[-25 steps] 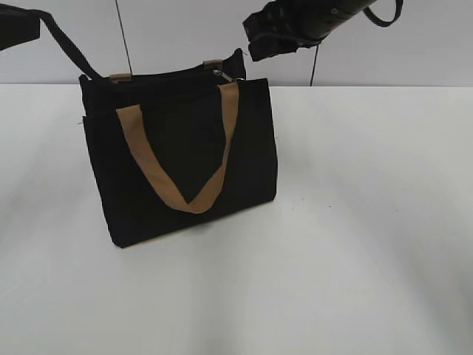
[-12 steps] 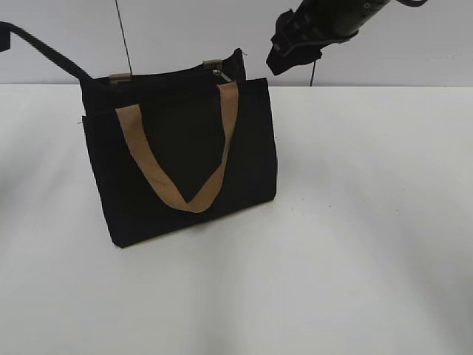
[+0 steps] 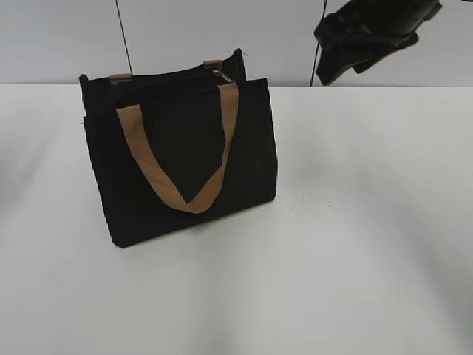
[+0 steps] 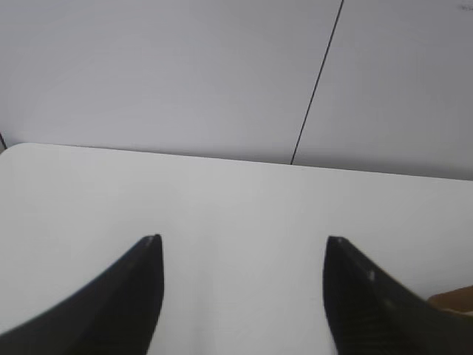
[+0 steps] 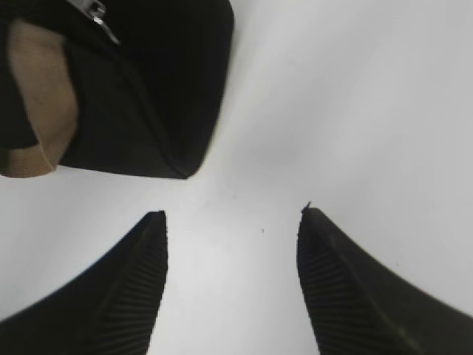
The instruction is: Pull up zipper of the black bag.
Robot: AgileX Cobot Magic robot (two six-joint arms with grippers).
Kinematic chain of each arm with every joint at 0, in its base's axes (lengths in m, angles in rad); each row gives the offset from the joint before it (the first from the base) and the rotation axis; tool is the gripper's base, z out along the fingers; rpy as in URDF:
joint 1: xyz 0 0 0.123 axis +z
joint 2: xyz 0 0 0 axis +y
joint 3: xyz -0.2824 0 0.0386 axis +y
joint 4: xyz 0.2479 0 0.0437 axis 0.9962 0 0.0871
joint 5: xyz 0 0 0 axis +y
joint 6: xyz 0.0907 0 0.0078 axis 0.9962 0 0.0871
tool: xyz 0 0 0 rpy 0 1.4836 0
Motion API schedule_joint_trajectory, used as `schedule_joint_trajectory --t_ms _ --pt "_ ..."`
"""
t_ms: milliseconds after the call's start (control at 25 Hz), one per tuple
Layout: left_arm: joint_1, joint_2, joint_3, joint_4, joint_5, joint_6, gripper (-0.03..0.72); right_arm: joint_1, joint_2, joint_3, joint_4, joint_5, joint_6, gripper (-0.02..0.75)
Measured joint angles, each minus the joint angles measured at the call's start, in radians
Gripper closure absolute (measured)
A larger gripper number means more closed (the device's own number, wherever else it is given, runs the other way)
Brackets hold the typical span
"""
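Note:
The black bag (image 3: 181,159) stands upright on the white table, left of centre, with a tan handle (image 3: 177,159) hanging down its front. The zipper runs along its top edge, with the silver pull (image 3: 220,74) at the right end. In the right wrist view the bag (image 5: 148,89) fills the upper left, with the pull (image 5: 100,15) at the top. My right gripper (image 5: 230,214) (image 3: 355,44) is open and empty, high up to the right of the bag. My left gripper (image 4: 242,240) is open and empty over bare table; it is out of the exterior view.
The white table (image 3: 355,222) spreads all round the bag. A pale wall with two dark vertical seams (image 3: 123,37) stands close behind it. A bit of tan strap (image 4: 452,299) shows at the lower right of the left wrist view.
The right arm has drawn away to the right from the bag's top. The left arm, seen at the upper left before, has left the exterior view. The bag stays put.

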Motion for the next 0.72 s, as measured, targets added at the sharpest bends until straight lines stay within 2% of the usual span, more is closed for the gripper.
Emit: schedule_joint_trajectory --t_ms 200,720 --pt "0.000 0.002 0.000 0.002 -0.004 -0.019 0.181 -0.122 0.000 0.000 -0.010 0.094 0.103 0.309" --pt "0.000 0.002 0.000 0.003 -0.091 -0.021 0.181 -0.426 -0.002 0.000 -0.014 0.221 0.145 0.309"
